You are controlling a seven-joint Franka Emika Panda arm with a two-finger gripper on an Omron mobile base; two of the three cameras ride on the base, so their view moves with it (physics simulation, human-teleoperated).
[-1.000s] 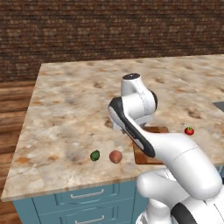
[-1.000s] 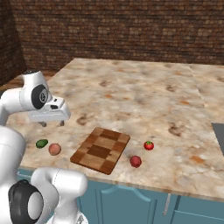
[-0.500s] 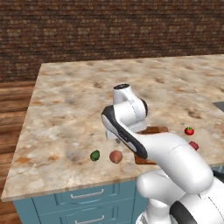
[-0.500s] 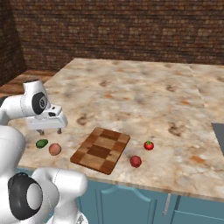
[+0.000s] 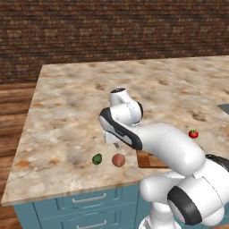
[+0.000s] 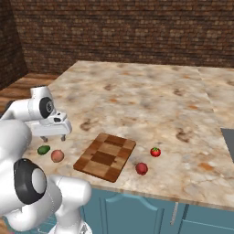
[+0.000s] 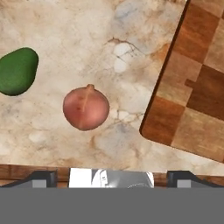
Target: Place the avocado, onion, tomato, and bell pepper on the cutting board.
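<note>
1. Onion point(image 7: 85, 108), pale peach-pink, lies on the marble tabletop point(image 6: 151, 100) straight ahead of the claw point(image 6: 54, 135) in the hand view, clear of both finger tips point(image 7: 43, 178).
2. Avocado point(image 7: 17, 71) rests farther out and to the onion's left in that view, near it but apart.
3. Cutting board point(image 6: 105, 156), checkered in light and dark brown, sits to the right of the claw in the right base view, with bare wood on top; in the hand view its corner comes close to the onion without touching.
4. Beyond the board from the claw lie a dark red ball point(image 6: 141, 168) and a smaller bright red tomato point(image 6: 155, 152), near each other.
5. Claw hangs well above the tabletop, over the avocado and onion; its tips stand wide apart at the bottom of the hand view, nothing between them.
</note>
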